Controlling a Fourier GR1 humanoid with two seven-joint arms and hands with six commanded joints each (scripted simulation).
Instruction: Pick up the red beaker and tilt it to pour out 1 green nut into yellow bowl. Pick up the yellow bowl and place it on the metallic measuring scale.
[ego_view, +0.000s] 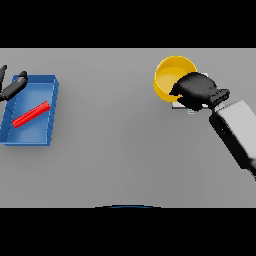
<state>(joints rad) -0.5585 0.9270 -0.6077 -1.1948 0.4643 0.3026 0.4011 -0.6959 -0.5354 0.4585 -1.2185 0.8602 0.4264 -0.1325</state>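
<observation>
I am at the second part of the task, I judge: my right hand (196, 90) lies over the near right rim of the yellow bowl (170, 76), at the far right of the grey surface (125, 150). Its fingers are curled at the rim, so I take it as gripping the bowl, though the contact itself is partly hidden by the hand. A small pale edge shows just under the hand; it may be the metallic measuring scale (181, 106), but I cannot tell for sure, nor whether the bowl already rests on it.

To do this step well, I would keep the bowl level, its opening straight up, move it slowly, and open the fingers only when its base sits flat.

I see no nut inside the bowl from here.

The red beaker (31, 114) lies on its side in the blue tray (50, 100) at the far left. Its long axis runs diagonally, from near-left to far-right. My left hand (12, 87) is at the tray's far left corner, fingers relaxed, holding nothing.
</observation>
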